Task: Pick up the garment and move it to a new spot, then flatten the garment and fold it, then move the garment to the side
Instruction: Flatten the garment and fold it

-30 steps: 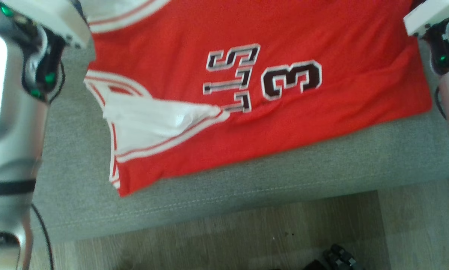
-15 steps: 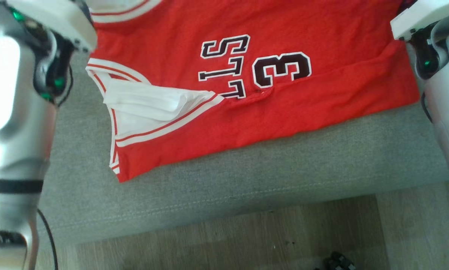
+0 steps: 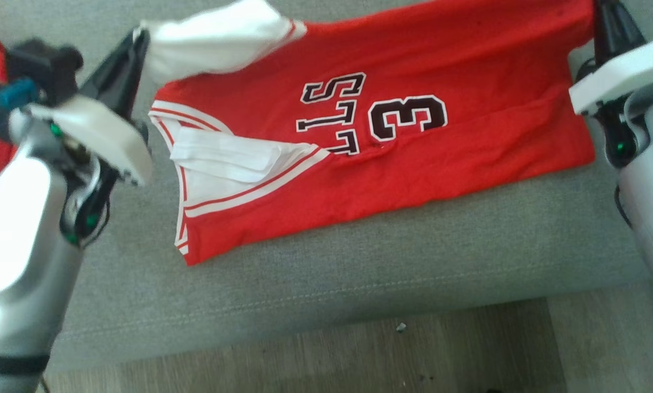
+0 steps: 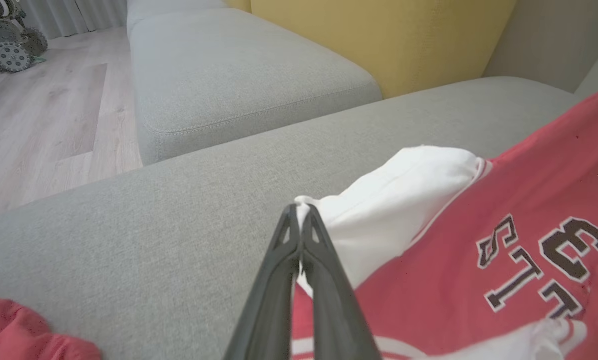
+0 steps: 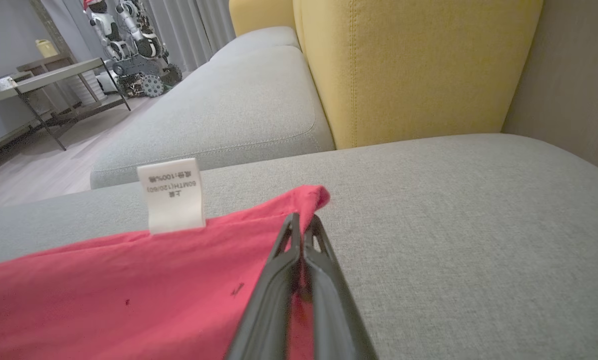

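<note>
Slippage threatens: left jaws pinch only the edge of a shoulder strap of the jersey [image 3: 485,147], right jaws its hem corner [image 5: 314,197]. Uneven pulling could free either.

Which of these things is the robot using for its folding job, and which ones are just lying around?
For the job: the red jersey, the left fingers pinching its white part, the right fingers pinching a red corner, the grey sofa seat under it.
Just lying about: the yellow cushion, another red cloth, the side table, the robots by the curtains.
</note>
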Robot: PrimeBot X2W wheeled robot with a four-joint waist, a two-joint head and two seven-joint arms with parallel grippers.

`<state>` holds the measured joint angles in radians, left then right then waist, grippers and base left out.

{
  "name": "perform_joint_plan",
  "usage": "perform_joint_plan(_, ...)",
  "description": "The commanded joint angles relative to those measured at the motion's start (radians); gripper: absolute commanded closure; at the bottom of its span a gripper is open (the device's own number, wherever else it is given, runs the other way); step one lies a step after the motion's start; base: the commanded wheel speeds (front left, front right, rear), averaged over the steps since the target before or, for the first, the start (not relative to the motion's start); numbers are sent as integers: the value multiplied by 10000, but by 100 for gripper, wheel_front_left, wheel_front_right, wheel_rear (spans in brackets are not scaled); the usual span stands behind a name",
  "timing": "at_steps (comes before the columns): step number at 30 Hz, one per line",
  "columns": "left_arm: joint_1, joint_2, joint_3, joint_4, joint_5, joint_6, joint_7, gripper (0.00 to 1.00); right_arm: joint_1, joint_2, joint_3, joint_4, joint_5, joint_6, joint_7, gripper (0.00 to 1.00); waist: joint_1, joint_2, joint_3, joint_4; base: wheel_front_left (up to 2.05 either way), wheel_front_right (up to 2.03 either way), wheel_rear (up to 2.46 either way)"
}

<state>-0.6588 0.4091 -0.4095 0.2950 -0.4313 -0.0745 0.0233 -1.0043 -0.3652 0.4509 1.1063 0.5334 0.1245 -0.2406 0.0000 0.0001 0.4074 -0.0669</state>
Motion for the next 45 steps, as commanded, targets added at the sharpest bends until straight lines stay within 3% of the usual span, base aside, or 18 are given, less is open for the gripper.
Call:
perform_joint_plan(1, -10, 543, 370, -523, 5, 118, 82, 100, 281, -170, 125, -326, 148, 62, -126, 100, 0, -1, -136, 19, 0, 0, 0)
perform_joint_plan(8, 1312, 1043, 312, -2256, -372, 171, 758, 100, 1043, -469, 407, -591, 480, 62, 127, 100, 0, -1, -500, 90, 0, 0, 0)
perform_joint_plan(11, 1937, 996, 303, -2930, -1189, 27, 1288, 100, 1270, -596, 453, -628, 586, 62, 196, 100, 0, -1, -591, 138, 0, 0, 0)
perform_joint_plan(16, 2687, 1412, 204, -3754, -1986, -201, 1972, 100, 1494, -752, 554, -615, 586, 62, 201, 100, 0, -1, -696, 176, 0, 0, 0)
perform_joint_plan(30, 3742, 2169, -337, -4576, -2956, -431, 2906, 100, 2507, -1131, 942, -1081, 877, 62, 760, 100, 0, -1, -1190, 168, 0, 0, 0)
perform_joint_plan(33, 3888, 2319, -499, -4611, -3167, -461, 3140, 100, 2814, -1165, 1098, -1322, 1108, 62, 1288, 100, 0, -1, -1318, 123, 0, 0, 0)
perform_joint_plan(34, 3937, 2353, -564, -4607, -3231, -469, 3211, 100, 2923, -1185, 1161, -1395, 1182, 62, 1504, 78, 0, -1, -1380, 110, 0, 0, 0)
perform_joint_plan(35, 3985, 2379, -637, -4602, -3282, -477, 3272, 100, 3029, -1210, 1200, -1472, 1271, 62, 1699, 4, 0, -1, -1440, 97, 0, 0, 0)
perform_joint_plan(36, 4029, 2394, -706, -4603, -3320, -484, 3305, 90, 3130, -1233, 1218, -1547, 1378, 62, 1903, 0, 0, -1, -1501, 87, 0, 0, 0)
perform_joint_plan(38, 4115, 2402, -791, -4584, -3366, -491, 3310, 0, 3291, -1324, 1265, -1750, 1482, 62, 2189, 0, 0, -1, -1627, 61, 0, 0, 0)
perform_joint_plan(45, 4368, 2290, -673, -4430, -3498, -371, 2910, 0, 3552, -1591, 919, -2314, 1455, 62, 2515, 0, 0, -1, -2238, -46, 0, 0, 0)
